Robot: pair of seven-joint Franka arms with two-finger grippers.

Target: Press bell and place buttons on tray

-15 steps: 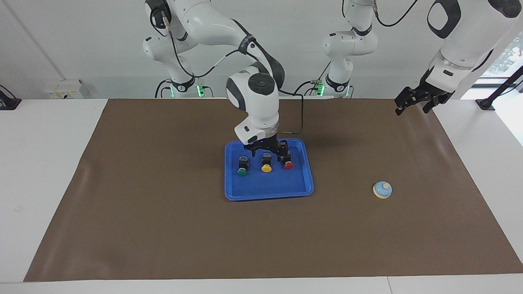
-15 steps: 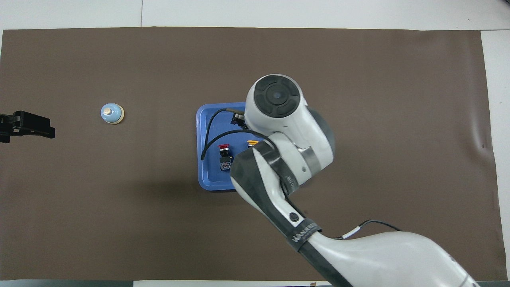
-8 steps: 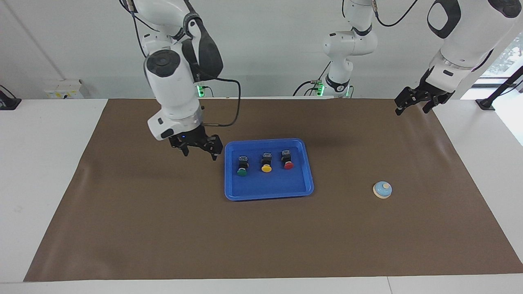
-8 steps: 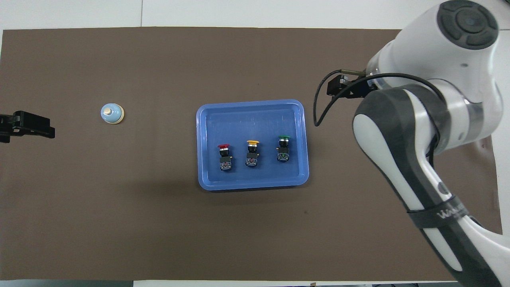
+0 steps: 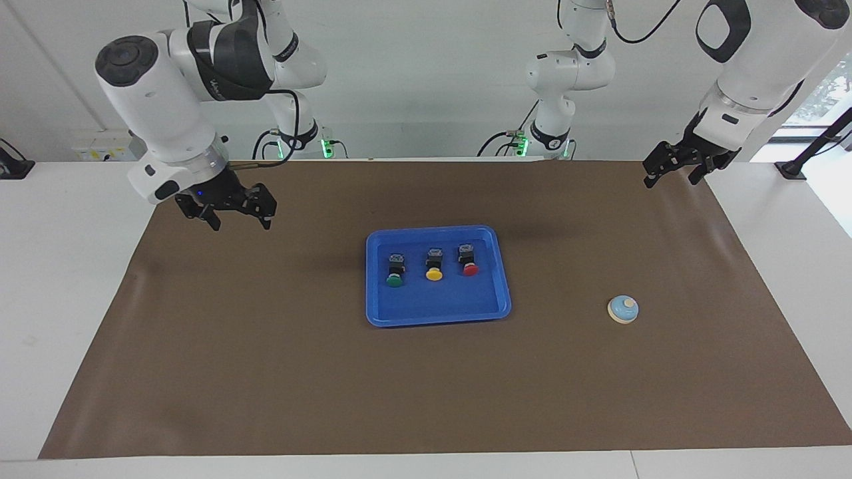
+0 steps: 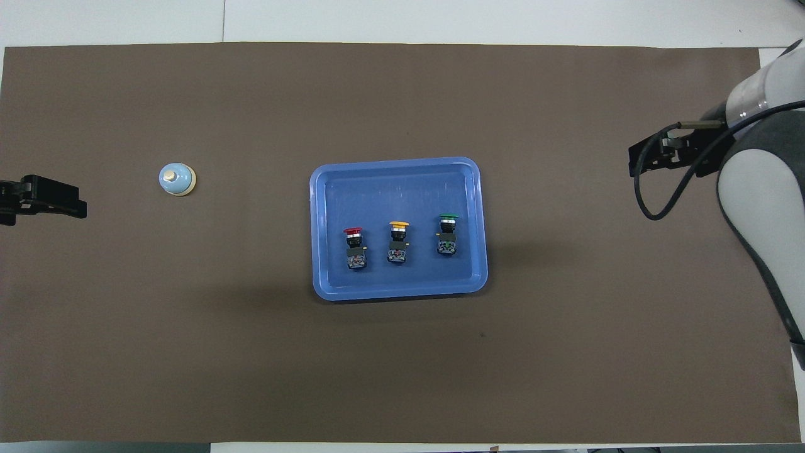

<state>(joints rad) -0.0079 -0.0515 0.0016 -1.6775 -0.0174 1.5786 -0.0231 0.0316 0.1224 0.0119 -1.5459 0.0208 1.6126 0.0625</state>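
Shallow rectangular blue plastic tray point(image 5: 436, 311) is seen at the middle of the brown mat point(image 5: 266, 372) covering the white worktop point(image 5: 60, 266). Three black-bodied push-button switches are laid in a row in the tray's half nearer the robots: green-capped point(image 5: 395, 272) toward the right arm's end, yellow-capped point(image 5: 434, 264) between, red-capped point(image 5: 468, 260) toward the left arm's end. None is touched by a pincer.

Small light-blue dome bell point(image 5: 623, 309) on a cream ring is noted on the mat, well apart from the tray, toward the left arm's end.

Right pincer point(image 5: 228, 214) is raised over the mat near its edge at the right arm's end, released, nothing held. Left pincer point(image 5: 673, 168) is held over the middle of the mat's edge at the left arm's end, also released and empty; that arm waits.
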